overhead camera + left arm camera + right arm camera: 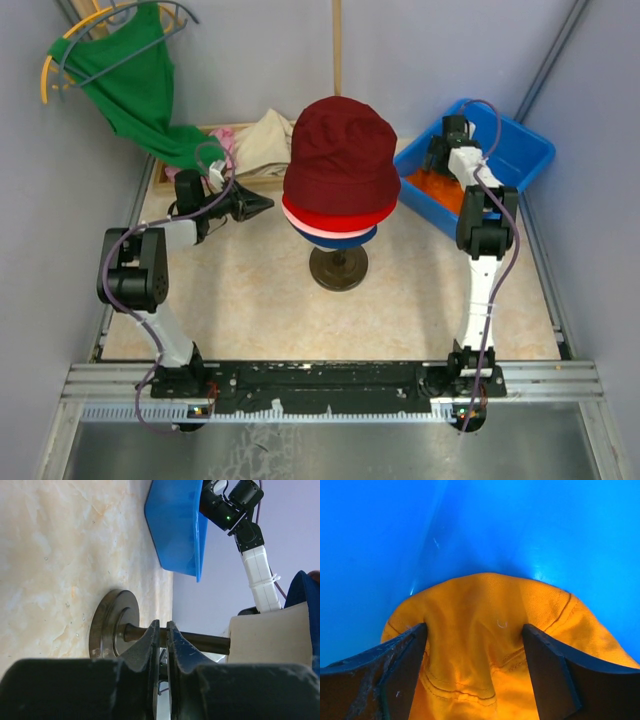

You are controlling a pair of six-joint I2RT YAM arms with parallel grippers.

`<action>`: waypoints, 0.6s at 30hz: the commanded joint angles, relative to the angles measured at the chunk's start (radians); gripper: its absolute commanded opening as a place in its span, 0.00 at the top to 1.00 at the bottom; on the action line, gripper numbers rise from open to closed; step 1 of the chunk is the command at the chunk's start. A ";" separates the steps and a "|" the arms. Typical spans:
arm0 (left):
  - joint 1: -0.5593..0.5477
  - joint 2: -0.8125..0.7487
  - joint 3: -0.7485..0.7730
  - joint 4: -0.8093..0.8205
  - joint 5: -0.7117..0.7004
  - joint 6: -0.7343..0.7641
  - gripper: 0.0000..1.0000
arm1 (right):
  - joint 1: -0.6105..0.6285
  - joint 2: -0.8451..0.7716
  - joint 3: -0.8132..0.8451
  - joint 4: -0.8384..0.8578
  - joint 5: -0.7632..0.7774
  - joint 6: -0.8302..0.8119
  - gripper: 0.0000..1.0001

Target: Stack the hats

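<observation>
A stand (338,268) at the table's middle carries stacked hats: a dark red hat (340,150) on top, then the red (335,218), pink (320,233) and navy (345,242) brims below it. An orange hat (440,190) lies in the blue bin (520,150). My right gripper (475,635) reaches down into the bin, open, with its fingers (405,650) pressed into the orange hat (490,610) on either side of a fold. My left gripper (163,630) is shut and holds nothing. It points at the stand's pole (200,641) from the left, just short of it.
A green garment on a hanger (130,80) hangs at the back left. Beige and pink cloths (262,140) lie in a wooden tray behind the left gripper (262,205). Walls close in the table on three sides.
</observation>
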 commanded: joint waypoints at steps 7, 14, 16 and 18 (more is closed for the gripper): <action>0.007 0.009 0.043 0.027 0.006 0.003 0.86 | 0.021 -0.089 0.003 0.004 0.056 -0.011 1.00; 0.008 -0.067 0.088 -0.082 -0.002 0.054 0.86 | 0.023 -0.327 0.015 -0.084 0.046 -0.019 1.00; 0.008 -0.097 0.100 -0.111 0.001 0.060 0.86 | 0.024 -0.391 0.048 -0.133 0.036 -0.020 1.00; 0.008 -0.139 0.103 -0.135 0.004 0.060 0.86 | 0.023 -0.442 0.091 -0.182 0.025 -0.018 1.00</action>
